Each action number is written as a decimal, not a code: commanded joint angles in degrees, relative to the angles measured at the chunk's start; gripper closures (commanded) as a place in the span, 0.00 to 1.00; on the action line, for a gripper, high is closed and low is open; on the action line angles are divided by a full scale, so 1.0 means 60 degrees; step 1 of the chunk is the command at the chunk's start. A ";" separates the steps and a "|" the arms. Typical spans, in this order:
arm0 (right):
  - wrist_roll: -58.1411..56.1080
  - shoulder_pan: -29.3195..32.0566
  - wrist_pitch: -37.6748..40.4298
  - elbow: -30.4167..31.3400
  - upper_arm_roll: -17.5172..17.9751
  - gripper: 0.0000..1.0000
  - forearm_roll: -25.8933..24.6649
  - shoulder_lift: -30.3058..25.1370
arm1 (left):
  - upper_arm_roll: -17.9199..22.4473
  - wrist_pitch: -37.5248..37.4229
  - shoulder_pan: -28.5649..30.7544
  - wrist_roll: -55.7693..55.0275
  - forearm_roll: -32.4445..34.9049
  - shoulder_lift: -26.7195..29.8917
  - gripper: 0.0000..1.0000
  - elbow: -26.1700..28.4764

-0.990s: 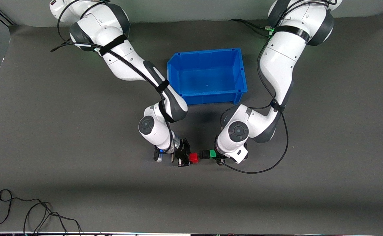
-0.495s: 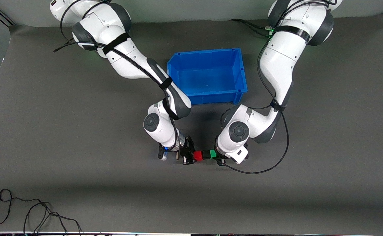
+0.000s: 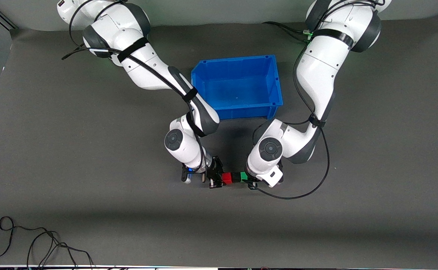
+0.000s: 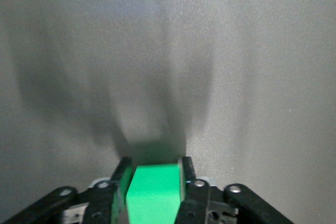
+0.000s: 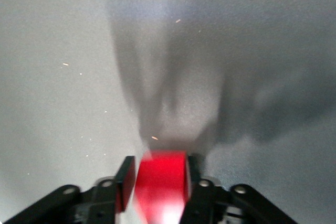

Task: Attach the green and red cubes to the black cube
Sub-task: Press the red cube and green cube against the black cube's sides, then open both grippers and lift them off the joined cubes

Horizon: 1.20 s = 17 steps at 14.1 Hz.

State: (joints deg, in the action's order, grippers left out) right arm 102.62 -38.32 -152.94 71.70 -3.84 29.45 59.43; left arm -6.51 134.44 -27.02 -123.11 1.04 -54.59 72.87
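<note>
In the front view the red cube (image 3: 227,178), the black cube (image 3: 235,177) and the green cube (image 3: 243,176) sit in one touching row, low over the grey mat and nearer the front camera than the blue bin. My right gripper (image 3: 219,178) is shut on the red cube (image 5: 161,184), which fills the gap between its fingers. My left gripper (image 3: 249,180) is shut on the green cube (image 4: 154,192). The black cube is hidden in both wrist views.
The blue bin (image 3: 275,80) stands open and empty farther from the front camera than the cubes, between the two arms. A black cable (image 3: 35,243) lies coiled near the front edge at the right arm's end.
My right gripper has carried the red cube toward the left arm's end until it touches the black cube. The gap between red and black has closed. The left arm has barely moved.
</note>
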 commanded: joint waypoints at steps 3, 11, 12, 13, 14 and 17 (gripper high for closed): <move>0.0344 -0.0045 0.0001 -0.0305 -0.0062 0.00 -0.1143 0.0070 | 0.0133 -0.0111 -0.0126 -0.0077 0.0134 0.0045 0.00 -0.0207; -0.0999 0.1037 0.4857 -0.1037 -0.0473 0.00 -0.1172 -0.1977 | 0.0104 -0.3942 0.0942 0.4365 0.0223 0.2284 0.00 0.0086; -0.1584 0.1271 0.5517 -0.1038 -0.0473 0.00 -0.1172 -0.2343 | 0.0060 -0.4500 0.1364 0.5623 0.0179 0.2635 0.00 0.0086; -0.2199 0.1448 0.6060 -0.1023 -0.0487 0.00 -0.1172 -0.2753 | 0.0046 -0.4998 0.1760 0.7028 0.0019 0.3059 0.00 0.0246; -0.2800 0.1638 0.6791 -0.0980 -0.0487 0.00 -0.1187 -0.3192 | 0.0074 -0.5323 0.1952 0.8144 -0.0026 0.3542 0.00 0.0523; -0.4689 0.2384 0.8915 -0.0964 -0.0502 0.00 -0.1202 -0.4336 | 0.0148 -0.5281 0.2684 1.1338 0.0207 0.4890 0.01 0.1841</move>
State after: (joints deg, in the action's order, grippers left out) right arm 81.24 -26.23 -105.55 63.65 -7.30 23.32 38.45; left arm -5.65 102.12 -13.17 -66.54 1.89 -32.62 75.06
